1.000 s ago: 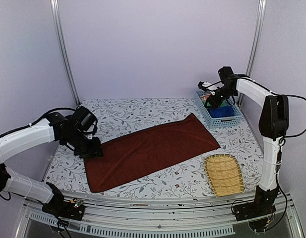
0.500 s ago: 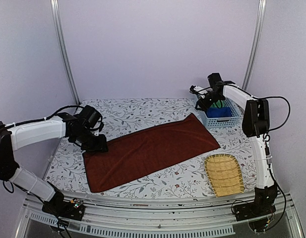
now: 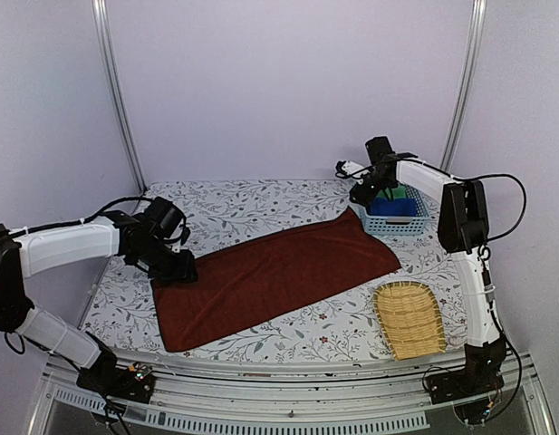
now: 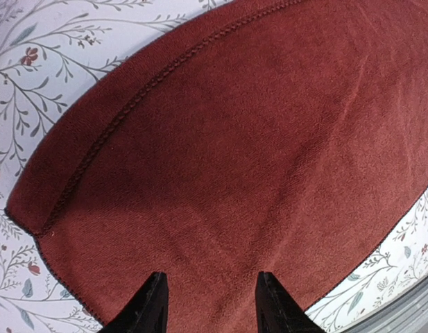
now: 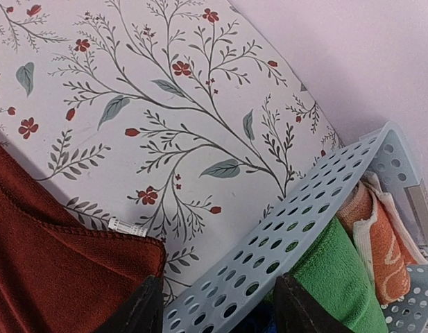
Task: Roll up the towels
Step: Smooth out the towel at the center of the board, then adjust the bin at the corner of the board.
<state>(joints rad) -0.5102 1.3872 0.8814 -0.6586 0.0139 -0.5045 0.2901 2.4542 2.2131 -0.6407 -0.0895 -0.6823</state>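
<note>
The reddish-brown towel (image 3: 279,270) lies spread flat, slanting across the floral table; its hem and near corner fill the left wrist view (image 4: 255,152). My left gripper (image 3: 181,270) (image 4: 210,305) hovers over the towel's left end, open, with nothing between its fingers. The blue towel (image 3: 395,207) sits bundled in the pale blue basket (image 3: 422,220). My right gripper (image 3: 359,194) (image 5: 217,305) is open beside the basket's left wall (image 5: 304,222), just past the brown towel's far corner (image 5: 75,270), and holds nothing.
A green cloth (image 5: 331,277) and an orange-red cloth (image 5: 380,236) share the basket at the back right. A woven bamboo tray (image 3: 409,317) lies at the front right. Metal frame posts and lilac walls enclose the table.
My right arm swung left from above the basket to its left wall, and its jaws widened. My left gripper shifted a little right along the towel's left end.
</note>
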